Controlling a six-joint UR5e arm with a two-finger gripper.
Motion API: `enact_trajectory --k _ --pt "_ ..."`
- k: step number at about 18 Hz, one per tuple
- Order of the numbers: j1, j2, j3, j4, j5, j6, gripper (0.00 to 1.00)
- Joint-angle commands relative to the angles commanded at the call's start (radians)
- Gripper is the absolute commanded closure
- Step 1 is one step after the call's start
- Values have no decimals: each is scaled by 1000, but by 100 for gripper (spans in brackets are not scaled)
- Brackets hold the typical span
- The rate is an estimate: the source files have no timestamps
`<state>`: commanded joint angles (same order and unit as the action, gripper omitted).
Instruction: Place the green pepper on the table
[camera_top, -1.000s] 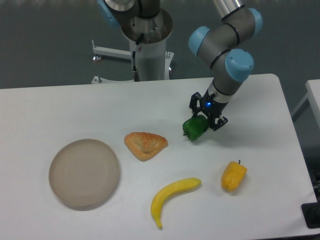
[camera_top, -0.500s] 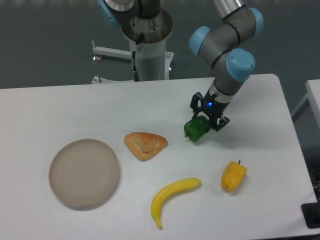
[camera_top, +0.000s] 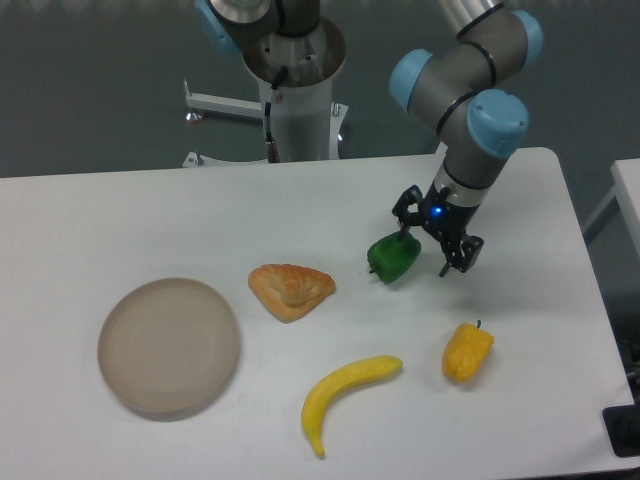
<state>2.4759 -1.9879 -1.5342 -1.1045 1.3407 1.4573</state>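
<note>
The green pepper (camera_top: 392, 258) rests on the white table (camera_top: 150, 220), right of centre, its stem pointing down-left. My gripper (camera_top: 431, 248) hangs just to the pepper's right and slightly above it. It is open, with its jaws spread and nothing between them. One fingertip stands close to the pepper's upper right side; I cannot tell whether it touches.
A croissant (camera_top: 290, 289) lies left of the pepper. A banana (camera_top: 345, 392) and a yellow-orange pepper (camera_top: 467, 352) lie near the front edge. A round beige plate (camera_top: 168, 346) sits at the front left. The robot's base (camera_top: 295, 90) stands behind the table.
The jaws have opened and let go of the green pepper, which now stays on the table. The gripper has shifted a little to the right, away from it.
</note>
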Motion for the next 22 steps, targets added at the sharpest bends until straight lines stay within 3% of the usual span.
enact_trajectory --k 5,22 --pt "-32 -66 110 -2 9 -15 0" --pt "-40 -91 147 12 23 -61 0"
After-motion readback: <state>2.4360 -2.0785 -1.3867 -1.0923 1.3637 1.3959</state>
